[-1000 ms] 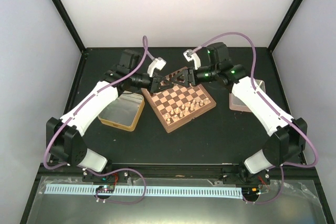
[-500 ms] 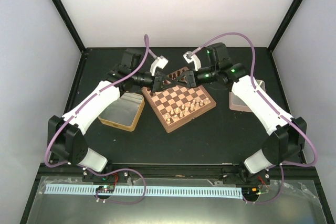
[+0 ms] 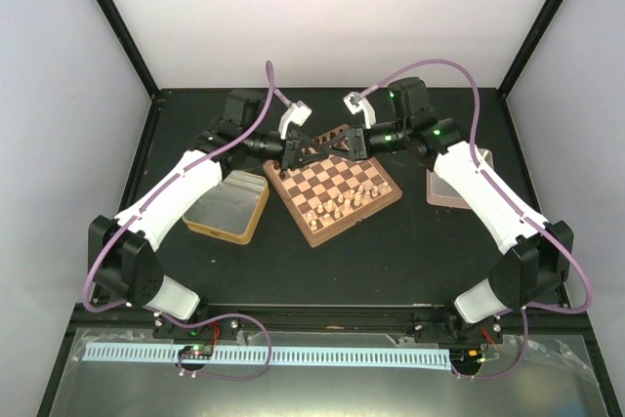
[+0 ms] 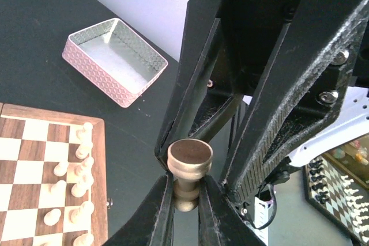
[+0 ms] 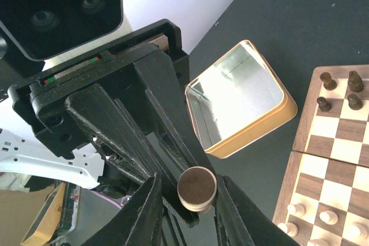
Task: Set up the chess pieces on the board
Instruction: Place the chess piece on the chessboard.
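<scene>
Above the board's (image 3: 290, 212) far left corner my two grippers meet tip to tip. My left gripper (image 4: 185, 191) is shut on the stem of a pale chess piece (image 4: 189, 155) whose dark round base faces the camera. My right gripper (image 5: 191, 197) has its jaws drawn in around that same piece (image 5: 196, 186), one finger against the base. Several pale pieces (image 3: 347, 200) stand along the board's right side, and a few dark pieces (image 5: 340, 90) stand at a far corner.
A tan rectangular tray (image 3: 227, 204) with a shiny inside lies left of the board. A pink tray (image 3: 454, 183) lies to its right, partly under my right arm. Black frame posts and pale walls close in the table.
My right gripper's jaws have closed in from wide open around the piece held by my left gripper. Both wrists have stayed close together over the board's far corner.
</scene>
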Controlling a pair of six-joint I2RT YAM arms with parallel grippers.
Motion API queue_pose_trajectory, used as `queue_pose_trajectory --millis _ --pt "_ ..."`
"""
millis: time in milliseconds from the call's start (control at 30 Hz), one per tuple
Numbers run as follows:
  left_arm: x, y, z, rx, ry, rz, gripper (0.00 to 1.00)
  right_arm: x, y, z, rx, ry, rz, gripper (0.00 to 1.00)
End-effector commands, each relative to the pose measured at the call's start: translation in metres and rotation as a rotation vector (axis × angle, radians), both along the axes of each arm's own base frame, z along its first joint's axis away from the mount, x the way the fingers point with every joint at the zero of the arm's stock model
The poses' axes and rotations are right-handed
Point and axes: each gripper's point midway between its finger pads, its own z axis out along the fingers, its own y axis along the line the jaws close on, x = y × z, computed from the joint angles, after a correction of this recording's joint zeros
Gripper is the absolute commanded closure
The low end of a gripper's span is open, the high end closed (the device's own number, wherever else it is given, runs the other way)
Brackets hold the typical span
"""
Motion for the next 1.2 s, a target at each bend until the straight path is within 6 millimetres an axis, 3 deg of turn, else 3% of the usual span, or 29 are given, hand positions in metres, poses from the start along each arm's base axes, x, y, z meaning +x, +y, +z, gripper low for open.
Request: queue_pose_trajectory --millis 0,200,400,600,767,900,1033,1167 --pt "-0.018 -0.007 0.038 -0.087 -0.114 -0.092 0.99 0.000 0.002 0.035 0.101 -0.077 -0.003 0.76" --pt "-0.020 -0.009 0.049 -0.130 -0.129 -0.109 0.98 -0.001 0.005 0.047 0.159 -0.056 0.020 0.92" --pt "-0.021 -0.009 0.051 -0.137 -0.137 -0.116 0.98 0.001 0.005 0.043 0.150 -0.030 0.002 0.76" --pt "-0.022 -0.009 0.053 -0.139 -0.149 -0.121 0.98 0.011 0.006 0.033 0.106 0.027 -0.041 0.80" --pt "-0.014 -0.008 0.056 -0.131 -0.152 -0.073 0.98 0.011 0.005 0.032 0.096 0.038 -0.042 0.94" --pt "-0.001 -0.009 0.064 -0.150 -0.124 0.001 0.96 0.008 0.004 0.037 0.109 0.031 -0.043 0.99" --pt "0.012 -0.009 0.083 -0.212 -0.097 0.082 0.73 0.016 0.005 0.048 0.134 0.059 -0.096 0.99" --pt "0.025 -0.006 0.097 -0.297 -0.036 0.178 0.50 0.040 -0.003 0.066 0.232 0.154 -0.244 0.99"
